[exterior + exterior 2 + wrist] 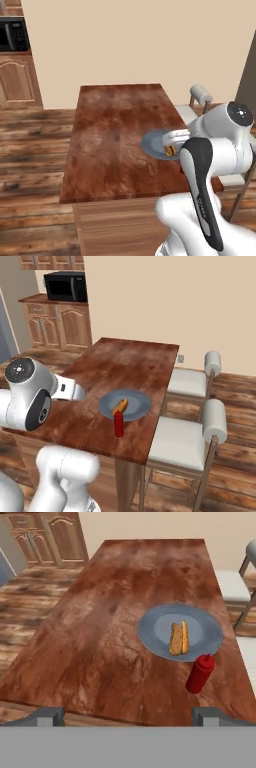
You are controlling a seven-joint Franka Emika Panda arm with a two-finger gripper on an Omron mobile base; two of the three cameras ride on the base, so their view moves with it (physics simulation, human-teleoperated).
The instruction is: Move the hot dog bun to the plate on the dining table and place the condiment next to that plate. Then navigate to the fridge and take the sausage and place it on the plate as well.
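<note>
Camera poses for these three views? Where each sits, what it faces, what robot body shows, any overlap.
Left base view: behind the arm's left, facing forward-down at the dining table; white arm at lower right hides part of the plate.
Right base view: behind its right, same table with chairs beside; arm at lower left.
Hand view: above the table's near end, looking along it; open end effector at bottom.
Shared: plate, hot dog bun; the last two also show the condiment.
</note>
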